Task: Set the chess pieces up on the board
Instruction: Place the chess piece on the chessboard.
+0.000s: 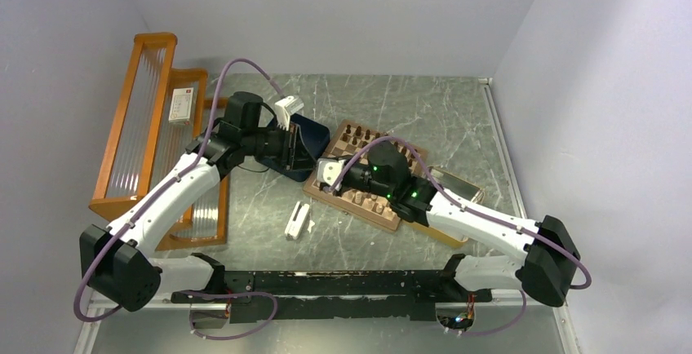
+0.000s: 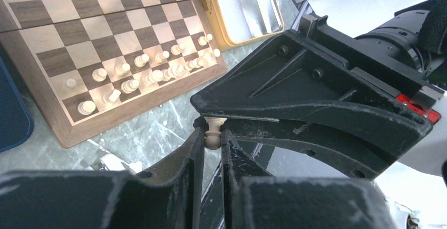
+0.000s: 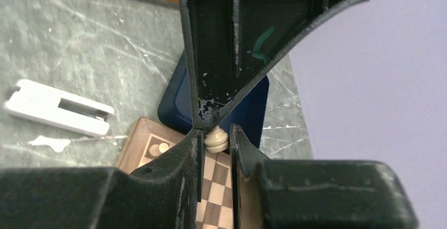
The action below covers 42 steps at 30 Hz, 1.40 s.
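The left arm rises from its base, stretches forward and bends right at the wrist. The right arm reaches leftward, high across the board (image 2: 84, 28), so the two claws meet tip to tip. The left claw (image 2: 212, 140) is pressed together on a pale chess piece (image 2: 213, 133), pinching its rounded head, and the piece's base pokes out just beyond the fingertips. From the opposite side the right claw (image 3: 216, 134) flanks the same piece closely. A thin gap seems to show beside one finger, so it cannot be told whether that claw is gripping.

Beyond the left claw's tips and to their left lies the board, with two rows of pale pieces (image 2: 132, 76) along its nearest edge. The yellow-rimmed tray (image 2: 224, 2) sits farther off behind it. Past the right claw's tips lies a dark blue tray (image 3: 253, 105), and a white slotted block (image 3: 58, 114) lies off to their left.

In the top view the right forearm covers most of the board. In each wrist view the opposing claw's black finger hides part of the piece.
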### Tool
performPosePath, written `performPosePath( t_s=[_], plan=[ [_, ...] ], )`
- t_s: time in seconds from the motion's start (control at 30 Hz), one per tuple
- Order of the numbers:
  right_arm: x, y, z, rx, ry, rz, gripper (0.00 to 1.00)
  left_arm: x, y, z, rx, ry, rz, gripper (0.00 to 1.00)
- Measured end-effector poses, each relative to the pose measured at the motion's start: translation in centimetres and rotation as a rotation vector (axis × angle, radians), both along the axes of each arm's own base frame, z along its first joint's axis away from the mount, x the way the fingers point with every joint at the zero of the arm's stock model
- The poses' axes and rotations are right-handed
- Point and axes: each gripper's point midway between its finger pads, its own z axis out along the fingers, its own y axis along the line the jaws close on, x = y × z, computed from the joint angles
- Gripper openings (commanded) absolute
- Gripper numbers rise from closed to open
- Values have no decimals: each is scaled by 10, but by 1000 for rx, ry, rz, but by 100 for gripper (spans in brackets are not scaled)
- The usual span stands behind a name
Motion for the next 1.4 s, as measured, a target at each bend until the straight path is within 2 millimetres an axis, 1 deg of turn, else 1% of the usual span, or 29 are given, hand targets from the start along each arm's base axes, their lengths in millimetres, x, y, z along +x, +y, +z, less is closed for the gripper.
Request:
performPosePath(
  t_s=[0.23,0.37,0.5,0.67,0.8,0.87,1.03,1.2,1.4],
  plan=[
    [3,2,5,151,140,-80,0,5,1,8,-26,-36,45,24],
    [4,8,4,208,217,-99,0,12,2,11,-31,-67,73,23],
    [8,12,0,251,289,-135,0,16,3,9,-26,-67,98,23],
    [11,16,-2,289,356,-166,0,20,5,9,-18,-68,124,30],
    [12,17,1,326,393,-182,0,22,7,10,-15,-80,139,42],
    [12,18,3,341,401,-184,0,21,8,13,-19,-88,144,44],
    [12,20,9,359,409,-180,0,19,8,22,-36,-109,145,41],
    [12,20,10,367,420,-189,0,19,8,25,-43,-113,154,45],
    [14,18,7,364,429,-211,0,22,12,27,-36,-131,185,39]
  ],
)
